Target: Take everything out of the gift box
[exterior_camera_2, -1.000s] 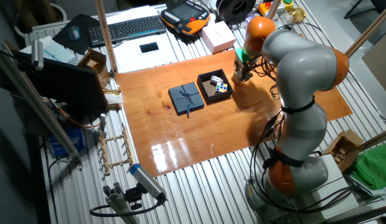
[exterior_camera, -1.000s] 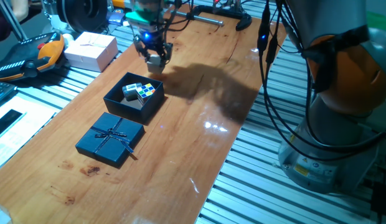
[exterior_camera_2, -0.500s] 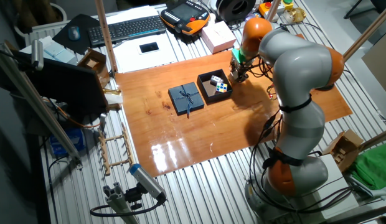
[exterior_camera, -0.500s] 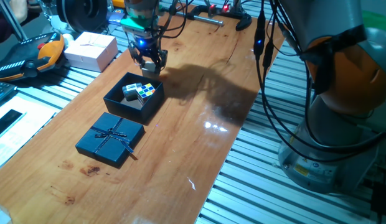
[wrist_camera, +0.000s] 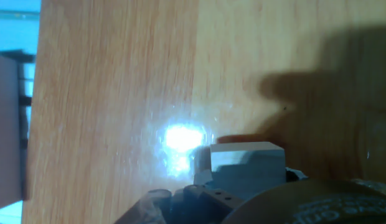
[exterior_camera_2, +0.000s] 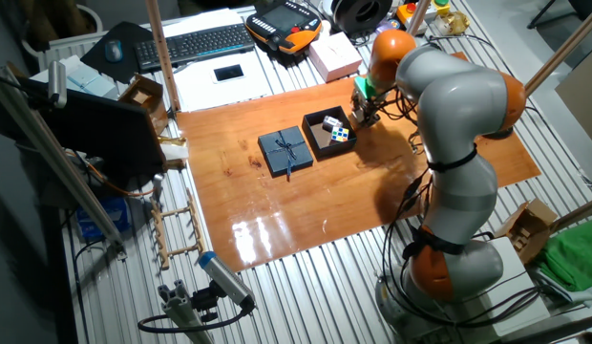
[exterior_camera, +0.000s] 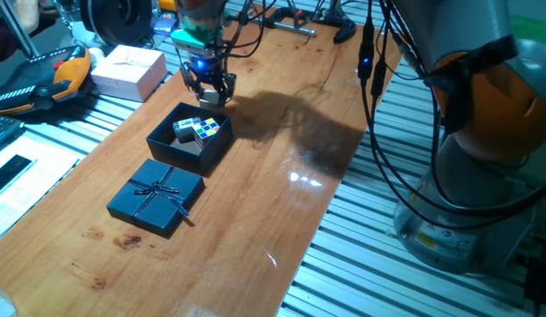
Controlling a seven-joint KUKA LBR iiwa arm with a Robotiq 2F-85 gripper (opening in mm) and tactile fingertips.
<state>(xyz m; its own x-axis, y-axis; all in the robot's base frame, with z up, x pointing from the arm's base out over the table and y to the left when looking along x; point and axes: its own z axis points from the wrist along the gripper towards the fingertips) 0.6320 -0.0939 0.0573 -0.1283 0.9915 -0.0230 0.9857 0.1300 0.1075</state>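
Gripper [exterior_camera: 208, 89] poised above the wooden bench [exterior_camera: 282, 132], just past the far edge of the gift box [exterior_camera: 190, 138], at about 12 o'clock from it in one fixed view. Fingers pointing down at bare wood, not into the box. Whether spread or clenched: cannot tell, too small and dark in both fixed views. In the hand view, a grey block held in the gripper at the bottom edge, over wood grain with a bright glare spot and a dark shadow at 2 o'clock.

Gift box open, resting flat near the middle of the bench. Inside, a dark block with a white label [exterior_camera: 182, 129] and a multicoloured puzzle cube [exterior_camera: 205, 129], side by side and touching or nearly so, the puzzle cube at 3 o'clock of the dark one. Seen also in the other fixed view, box [exterior_camera_2: 318, 143] just beside the gripper [exterior_camera_2: 362, 112].

Lid [exterior_camera: 157, 195] with its thin ribbon bow lying flat on the bench at about 7 o'clock of the box, almost touching it. Pale pink box [exterior_camera: 129, 71] off the bench edge at 10 o'clock, well apart.
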